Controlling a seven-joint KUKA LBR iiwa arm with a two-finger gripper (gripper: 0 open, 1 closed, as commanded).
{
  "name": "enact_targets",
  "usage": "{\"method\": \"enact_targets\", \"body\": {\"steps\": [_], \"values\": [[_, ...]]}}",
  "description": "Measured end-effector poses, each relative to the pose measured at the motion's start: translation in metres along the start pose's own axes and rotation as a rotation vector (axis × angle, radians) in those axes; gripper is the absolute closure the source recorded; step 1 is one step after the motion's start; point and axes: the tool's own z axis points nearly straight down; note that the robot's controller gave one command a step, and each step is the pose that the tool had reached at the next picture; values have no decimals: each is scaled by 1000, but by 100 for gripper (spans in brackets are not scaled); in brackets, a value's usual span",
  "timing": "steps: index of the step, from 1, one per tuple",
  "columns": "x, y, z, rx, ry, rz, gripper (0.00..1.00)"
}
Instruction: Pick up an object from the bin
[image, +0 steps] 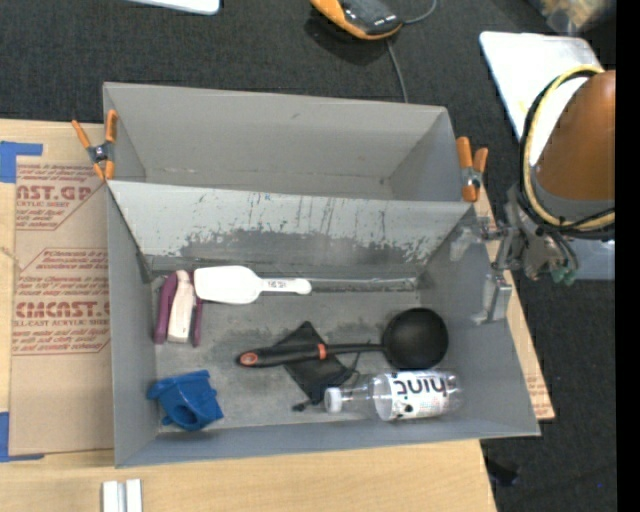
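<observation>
My gripper (493, 296) hangs at the bin's right rim, above the right wall, with nothing seen in it. Nearest to it, on the bin floor at the right, lies a black ladle (416, 338); its black and red handle runs left toward the middle. Just in front of the ladle a clear plastic bottle (408, 395) with black lettering lies on its side, cap pointing left. A black flat piece (312, 372) lies under the ladle's handle, by the bottle's cap.
A white scoop (236, 285) lies near the back wall at the left. Next to it, against the left wall, stands a purple and white item (177, 307). A blue crumpled thing (187, 400) sits in the front left corner.
</observation>
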Motion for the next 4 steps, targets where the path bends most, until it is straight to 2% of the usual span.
{"method": "enact_targets", "body": {"steps": [1,2,3,4], "values": [[-1,1,-5,2,-8,-2,0],[-5,22,82,0,-3,14,0],[0,28,78,6,-22,17,0],[4,28,105,-1,-4,160,0]]}}
